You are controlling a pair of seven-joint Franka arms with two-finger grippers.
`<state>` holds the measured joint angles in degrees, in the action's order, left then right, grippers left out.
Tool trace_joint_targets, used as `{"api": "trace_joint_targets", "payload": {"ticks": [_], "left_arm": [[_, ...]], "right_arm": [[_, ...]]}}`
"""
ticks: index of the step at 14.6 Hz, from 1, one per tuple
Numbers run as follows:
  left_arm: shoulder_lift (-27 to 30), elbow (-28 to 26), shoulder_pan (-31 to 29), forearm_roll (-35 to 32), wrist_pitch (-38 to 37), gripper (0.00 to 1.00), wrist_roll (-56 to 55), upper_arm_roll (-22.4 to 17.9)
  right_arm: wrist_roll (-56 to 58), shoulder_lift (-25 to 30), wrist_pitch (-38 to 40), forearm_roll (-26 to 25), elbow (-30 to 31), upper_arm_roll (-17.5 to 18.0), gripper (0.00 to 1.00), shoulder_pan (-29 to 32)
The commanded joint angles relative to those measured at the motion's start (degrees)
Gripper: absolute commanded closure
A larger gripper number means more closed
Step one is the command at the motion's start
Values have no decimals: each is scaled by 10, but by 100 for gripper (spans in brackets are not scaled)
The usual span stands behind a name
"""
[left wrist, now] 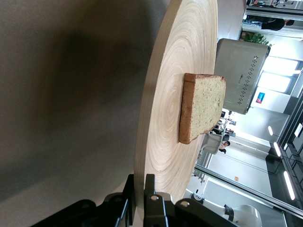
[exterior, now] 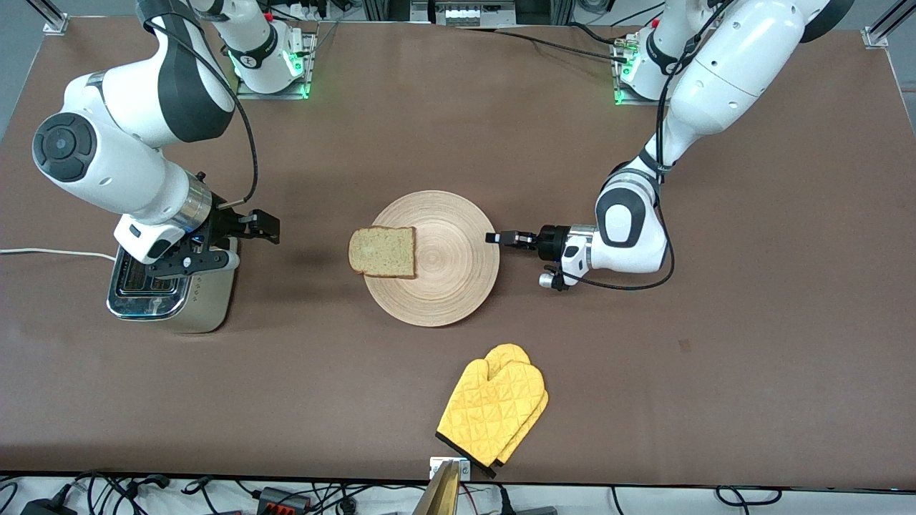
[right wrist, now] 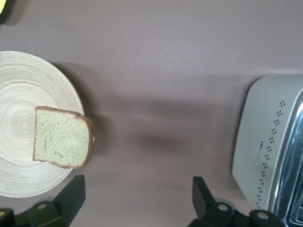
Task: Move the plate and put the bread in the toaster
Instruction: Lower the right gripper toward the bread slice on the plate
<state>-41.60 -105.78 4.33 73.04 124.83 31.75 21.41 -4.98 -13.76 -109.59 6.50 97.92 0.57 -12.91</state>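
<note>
The round light-wood plate [exterior: 451,286] is held up over the middle of the table. The bread [exterior: 383,252] lies flat on it, overhanging the rim toward the right arm's end. My left gripper [exterior: 492,237] is shut on the plate's rim at the left arm's end; in the left wrist view [left wrist: 140,182] its fingers pinch the rim of the plate [left wrist: 175,71], with the bread [left wrist: 203,106] and toaster [left wrist: 241,71] farther off. The toaster [exterior: 186,300] stands at the right arm's end. My right gripper [exterior: 240,239] is open and empty, above the table beside the toaster [right wrist: 265,142]. The right wrist view also shows the bread [right wrist: 61,138] and plate [right wrist: 19,94].
A pair of yellow oven mitts [exterior: 494,411] lies nearer the front camera than the plate, close to the table's edge. The toaster's white cord [exterior: 43,252] runs off toward the right arm's end of the table.
</note>
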Motion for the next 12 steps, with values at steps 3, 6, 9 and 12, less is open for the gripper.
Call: {"api": "trace_joint_targets", "payload": {"ticks": [3, 6, 9, 12], "left_arm": [[-7, 6, 9, 12, 6, 96, 2, -1], [-9, 6, 8, 12, 6, 84, 2, -1], [-10, 4, 8, 12, 5, 64, 1, -1], [-9, 2, -2, 5, 0, 56, 0, -6]], "right_arm": [[-9, -16, -18, 16, 8, 0, 0, -3], [-13, -21, -13, 20, 8, 0, 0, -5], [-53, -25, -19, 21, 8, 0, 0, -22], [-58, -44, -40, 21, 8, 0, 0, -30]]}}
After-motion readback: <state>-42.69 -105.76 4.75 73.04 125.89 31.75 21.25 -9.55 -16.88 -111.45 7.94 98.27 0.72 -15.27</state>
